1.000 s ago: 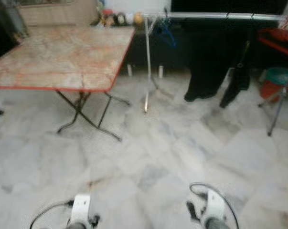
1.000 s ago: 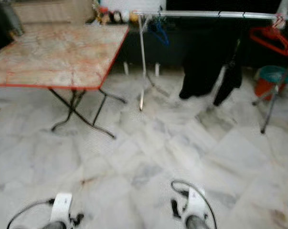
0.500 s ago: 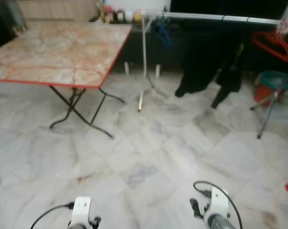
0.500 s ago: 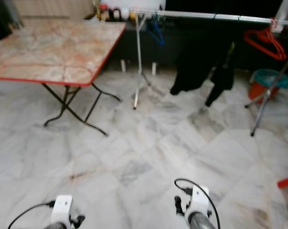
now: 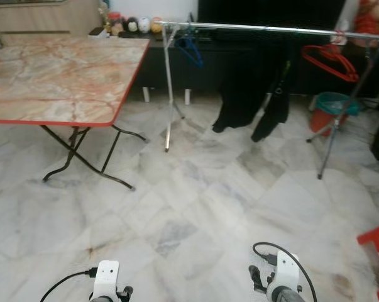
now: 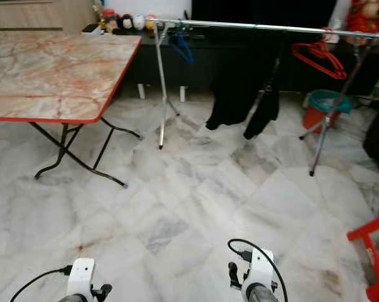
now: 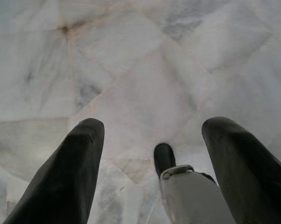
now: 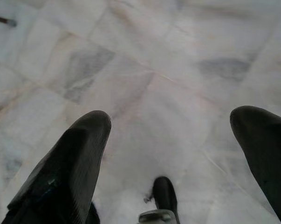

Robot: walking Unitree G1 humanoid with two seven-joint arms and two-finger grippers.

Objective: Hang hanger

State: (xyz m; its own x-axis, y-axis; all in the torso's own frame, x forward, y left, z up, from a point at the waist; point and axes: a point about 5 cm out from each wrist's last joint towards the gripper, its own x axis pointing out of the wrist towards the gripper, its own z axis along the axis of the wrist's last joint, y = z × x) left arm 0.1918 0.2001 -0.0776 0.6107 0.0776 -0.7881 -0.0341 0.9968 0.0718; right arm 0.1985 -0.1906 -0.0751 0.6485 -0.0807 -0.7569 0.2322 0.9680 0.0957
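My arms are cut off at the lower edge of the eye views, showing just the wrist ends. The folding table (image 5: 57, 69) runs off the left edge. A red frame (image 6: 373, 251) is clipped at the right edge. The small objects on the dark cabinet (image 5: 129, 24) are too small to identify. The teal-lined bucket (image 6: 321, 107) is partly hidden behind the rack leg (image 6: 332, 104).

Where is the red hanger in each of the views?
Left eye view: red hanger at upper right, hanging on the silver rail.
Right eye view: upper right, same rail.
Left wrist view: marble floor.
Right wrist view: marble floor.
Shared landmark: black garment.
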